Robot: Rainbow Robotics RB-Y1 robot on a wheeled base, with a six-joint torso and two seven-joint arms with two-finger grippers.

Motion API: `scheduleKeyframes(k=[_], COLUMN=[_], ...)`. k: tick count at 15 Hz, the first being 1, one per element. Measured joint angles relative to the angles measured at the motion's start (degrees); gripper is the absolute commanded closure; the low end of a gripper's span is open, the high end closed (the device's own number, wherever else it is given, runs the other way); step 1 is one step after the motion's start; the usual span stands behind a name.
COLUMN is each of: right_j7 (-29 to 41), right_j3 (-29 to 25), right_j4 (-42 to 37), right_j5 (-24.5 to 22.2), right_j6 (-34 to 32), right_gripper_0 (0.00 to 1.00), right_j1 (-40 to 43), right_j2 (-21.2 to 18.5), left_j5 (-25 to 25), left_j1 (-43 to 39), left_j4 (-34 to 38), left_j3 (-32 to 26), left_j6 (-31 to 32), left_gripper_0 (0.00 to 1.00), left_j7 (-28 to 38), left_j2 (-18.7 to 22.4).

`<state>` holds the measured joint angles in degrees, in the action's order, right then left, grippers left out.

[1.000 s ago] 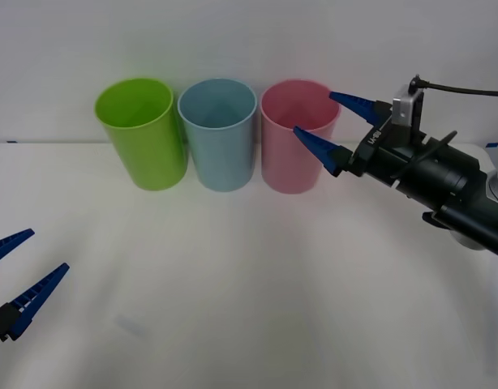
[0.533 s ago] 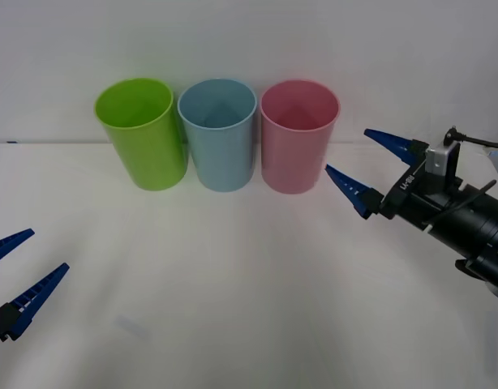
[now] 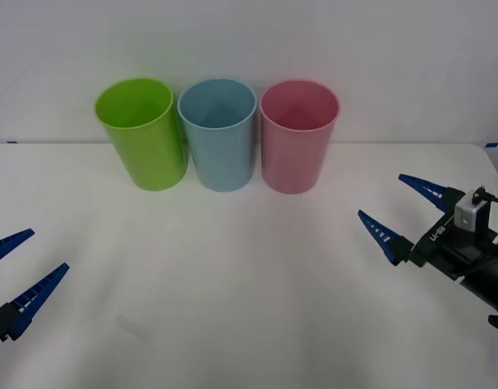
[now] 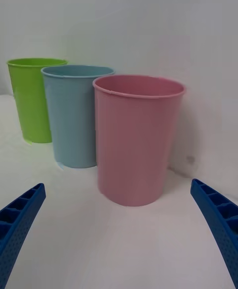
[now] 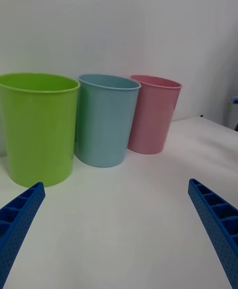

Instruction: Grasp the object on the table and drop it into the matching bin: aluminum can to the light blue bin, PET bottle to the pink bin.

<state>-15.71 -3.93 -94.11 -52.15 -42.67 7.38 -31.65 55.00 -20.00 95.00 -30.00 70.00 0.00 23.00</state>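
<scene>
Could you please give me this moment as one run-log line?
right pincer: open, empty, right of pink bin | left pincer: open, idle | table

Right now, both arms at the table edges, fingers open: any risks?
1. The right gripper hangs open and empty well above the table; dipping too low could scrape the fingers.
2. The pink bin, light blue bin and lime green bin stand tightly together; nudging one could shift its neighbours.
3. The left gripper waits open near the table's left edge.
</scene>
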Motion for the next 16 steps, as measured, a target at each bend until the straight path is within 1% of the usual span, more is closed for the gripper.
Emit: scheduleKeyframes(k=[3, 7, 13, 16], right_j7=[-0.3, -0.4, -0.4, -0.5], right_j3=[-4.4, -8.0, -10.8, -11.5], right_j4=[0.0, 0.0, 0.0, 0.0], right_j5=[-1.9, -2.0, -1.9, 0.7], right_j6=[-3.4, -5.5, -6.5, -7.6], right_gripper_0=[0.00, 0.00, 0.00, 0.00], right_j1=[3.8, 8.6, 13.5, 16.0], right_j2=[2.9, 5.0, 7.1, 7.2], left_j5=[0.0, 0.0, 0.0, 0.0], left_j1=[0.0, 0.0, 0.0, 0.0], left_j4=[0.0, 0.0, 0.0, 0.0], left_j3=[0.0, 0.0, 0.0, 0.0], left_j6=[0.0, 0.0, 0.0, 0.0], left_gripper_0=[0.00, 0.00, 0.00, 0.00], left_j7=[0.0, 0.0, 0.0, 0.0], left_j2=[0.0, 0.0, 0.0, 0.0])
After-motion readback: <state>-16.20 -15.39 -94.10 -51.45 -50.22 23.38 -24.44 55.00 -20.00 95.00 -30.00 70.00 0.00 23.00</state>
